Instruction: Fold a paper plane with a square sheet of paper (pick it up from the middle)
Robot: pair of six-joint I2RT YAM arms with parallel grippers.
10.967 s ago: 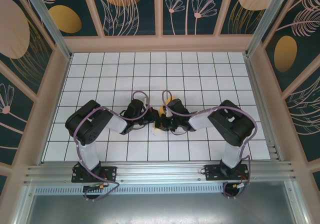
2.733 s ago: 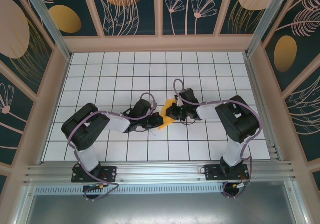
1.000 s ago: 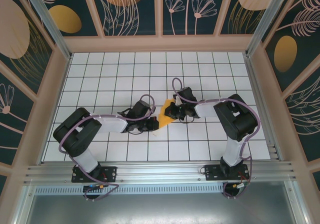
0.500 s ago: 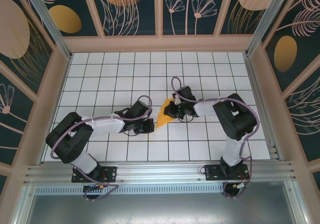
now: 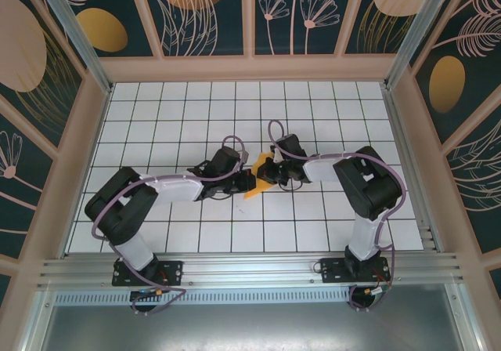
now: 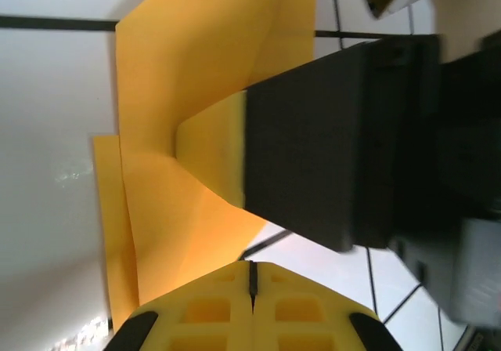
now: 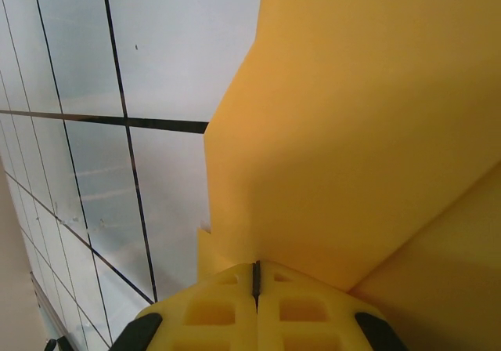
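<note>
**Two shut pincers meet on the half-folded paper**

The left pincer (image 6: 252,276) has its yellow tips pressed tight together, with no gap, and it points at the orange-yellow paper (image 6: 196,85). The right pincer (image 7: 256,276) is squeezed shut too, right up against the paper. I cannot tell if a bit of paper is nipped between its tips. The paper lies partly folded, with creases and layers, in the middle of the white grid table (image 5: 156,116), between the two arms. Here is what I think could go wrong. The paper is thin and slippy, so a push from one side could slide it and make the fold crooked. The pincers are very close together – they could bump, or a hard drag could tear a layer.
</note>
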